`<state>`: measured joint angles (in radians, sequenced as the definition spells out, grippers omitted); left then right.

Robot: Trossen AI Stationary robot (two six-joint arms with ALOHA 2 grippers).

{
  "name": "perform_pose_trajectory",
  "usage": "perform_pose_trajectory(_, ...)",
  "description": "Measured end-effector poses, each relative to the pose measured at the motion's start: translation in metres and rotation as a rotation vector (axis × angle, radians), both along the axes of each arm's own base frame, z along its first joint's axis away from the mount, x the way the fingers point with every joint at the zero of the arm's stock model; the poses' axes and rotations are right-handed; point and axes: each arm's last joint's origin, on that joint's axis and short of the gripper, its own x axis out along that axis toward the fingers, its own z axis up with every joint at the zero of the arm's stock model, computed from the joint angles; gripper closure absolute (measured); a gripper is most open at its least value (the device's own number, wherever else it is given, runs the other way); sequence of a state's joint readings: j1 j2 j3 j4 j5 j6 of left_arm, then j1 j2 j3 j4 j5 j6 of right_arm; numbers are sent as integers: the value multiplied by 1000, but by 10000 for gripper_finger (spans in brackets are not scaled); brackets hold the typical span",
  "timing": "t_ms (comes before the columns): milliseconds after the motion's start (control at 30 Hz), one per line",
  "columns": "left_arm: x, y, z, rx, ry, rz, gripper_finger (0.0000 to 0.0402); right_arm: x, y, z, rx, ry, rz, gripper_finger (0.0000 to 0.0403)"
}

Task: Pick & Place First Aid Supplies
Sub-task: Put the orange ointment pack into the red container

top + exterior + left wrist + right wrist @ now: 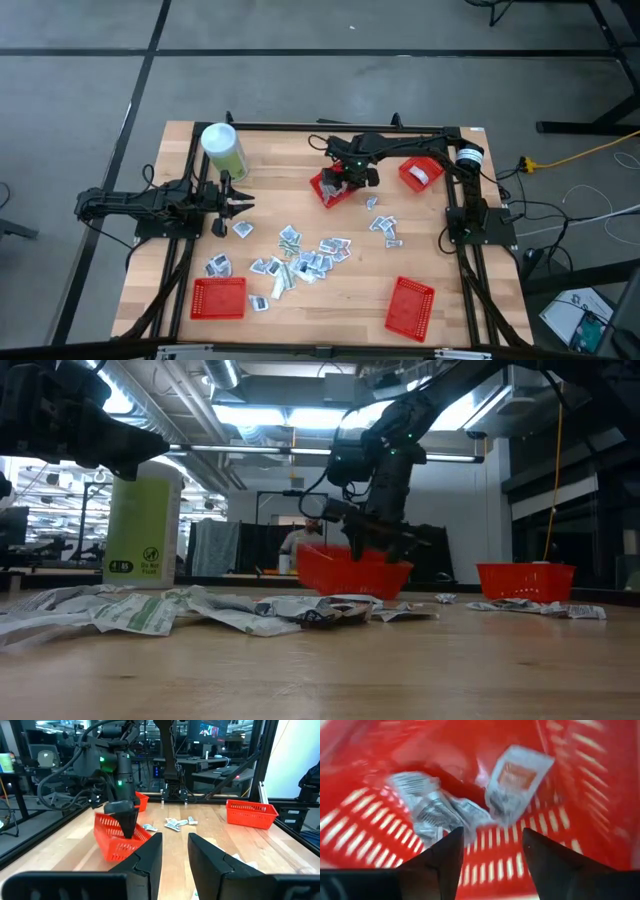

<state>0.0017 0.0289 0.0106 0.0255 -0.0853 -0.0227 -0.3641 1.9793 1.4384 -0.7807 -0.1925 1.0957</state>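
While the right gripper (pixel 490 857) is hovering spread inside a tilted red basket (pixel 333 187) holding several packets (pixel 470 802), most first aid supplies (pixel 300 255) are lying loose on the table (pixel 330 300); the left gripper (pixel 175 855) is waiting, slightly parted.

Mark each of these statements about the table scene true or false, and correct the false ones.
1. The right gripper is over a red basket at the far side of the table. True.
2. That basket is empty. False: the right wrist view shows packets lying inside it.
3. The right gripper's jaws are open. True.
4. There are two red baskets on the table. False: four show, including one at the near left and one at the near right.
5. The pale-green canister lies on its side. False: it stands upright near the left gripper.
6. Loose packets are scattered mid-table. True.
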Motion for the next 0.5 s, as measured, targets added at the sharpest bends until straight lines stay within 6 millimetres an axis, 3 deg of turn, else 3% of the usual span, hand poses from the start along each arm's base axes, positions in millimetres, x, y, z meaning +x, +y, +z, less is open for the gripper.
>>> perform_pose_trajectory(233,0,0,0,0,0,0,313,-9,4,-2,53,121,-151,225)
perform_pose_trajectory(500,0,0,0,0,0,0,313,-4,3,1,29,72,-113,221)
